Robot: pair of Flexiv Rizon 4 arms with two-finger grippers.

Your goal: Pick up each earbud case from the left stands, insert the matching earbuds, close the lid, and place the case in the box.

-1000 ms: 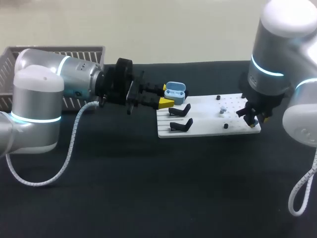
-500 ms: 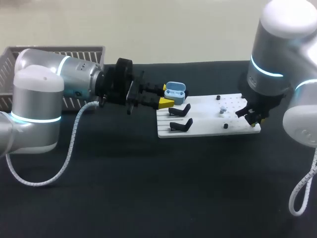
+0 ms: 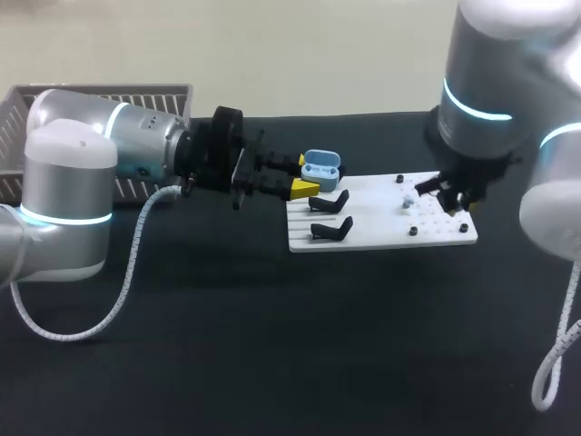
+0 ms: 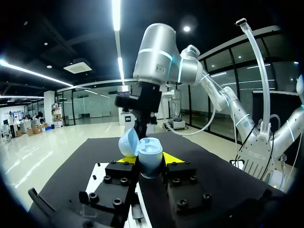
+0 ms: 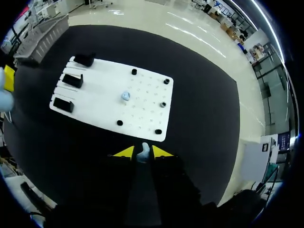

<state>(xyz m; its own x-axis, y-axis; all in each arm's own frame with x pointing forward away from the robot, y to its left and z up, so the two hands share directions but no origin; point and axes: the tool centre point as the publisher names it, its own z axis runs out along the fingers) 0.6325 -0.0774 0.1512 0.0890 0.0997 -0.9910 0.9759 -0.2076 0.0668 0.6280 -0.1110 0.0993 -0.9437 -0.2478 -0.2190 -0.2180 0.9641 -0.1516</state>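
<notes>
Matte black worktop [image 3: 272, 345], white pegboard [image 3: 381, 234]. Rounded pale-blue case [image 3: 320, 169], lid open, clamped in left gripper [image 4: 148, 159]; white earbud [image 5: 143, 150] pinched in right gripper [image 5: 143, 153].

Black counter [image 3: 272, 345]. Lying directly on it: white perforated board [image 3: 363, 234], right of centre, with black stands [image 3: 329, 202] at its left end. Grey slatted basket [image 3: 91, 94] at the far-left corner.
</notes>
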